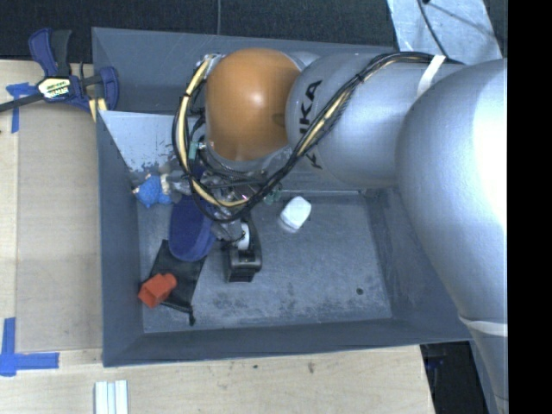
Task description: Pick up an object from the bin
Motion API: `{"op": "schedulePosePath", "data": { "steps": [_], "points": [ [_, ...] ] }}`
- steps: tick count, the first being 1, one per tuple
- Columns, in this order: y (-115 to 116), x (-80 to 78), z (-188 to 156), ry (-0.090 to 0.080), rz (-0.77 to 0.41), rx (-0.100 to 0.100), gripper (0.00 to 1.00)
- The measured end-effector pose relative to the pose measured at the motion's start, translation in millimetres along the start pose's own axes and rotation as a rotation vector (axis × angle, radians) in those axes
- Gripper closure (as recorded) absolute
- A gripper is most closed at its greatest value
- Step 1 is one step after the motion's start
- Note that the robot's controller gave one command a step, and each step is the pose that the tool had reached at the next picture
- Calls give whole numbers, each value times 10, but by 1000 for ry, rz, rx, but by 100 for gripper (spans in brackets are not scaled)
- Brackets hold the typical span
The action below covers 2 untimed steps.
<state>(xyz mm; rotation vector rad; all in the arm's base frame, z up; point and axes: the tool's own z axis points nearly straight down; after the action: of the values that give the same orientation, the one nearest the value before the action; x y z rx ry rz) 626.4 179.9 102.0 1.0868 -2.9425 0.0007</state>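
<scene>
- A silver robot arm [371,136], its wrist capped by a rounded orange cover [250,102] and looped with black and yellow cables [185,128], reaches from the right into a grey metal bin [259,339].
- The gripper [243,264] hangs low over the bin floor, left of centre. From above it cannot be told how far open it is, or whether it has hold of anything.
- Just left of the gripper lies a dark blue plastic cup [190,233], the thing nearest to it. Whether the two touch cannot be told.
- Nearer and further left, a flat black angular piece [177,283] lies by the cup's near edge, with a small red-orange block [157,290] at its left side.
- A small white cylindrical cap [295,214] lies right of the gripper and a little farther back, apart from it.
- A small bright blue object [153,192] sits at the far left of the floor, beside the wrist.
</scene>
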Motion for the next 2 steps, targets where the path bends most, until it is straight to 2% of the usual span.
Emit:
{"op": "schedulePosePath", "data": {
  "steps": [2],
  "points": [
    [5, 10, 35, -13, -200, 4, 0]
  ]
}}
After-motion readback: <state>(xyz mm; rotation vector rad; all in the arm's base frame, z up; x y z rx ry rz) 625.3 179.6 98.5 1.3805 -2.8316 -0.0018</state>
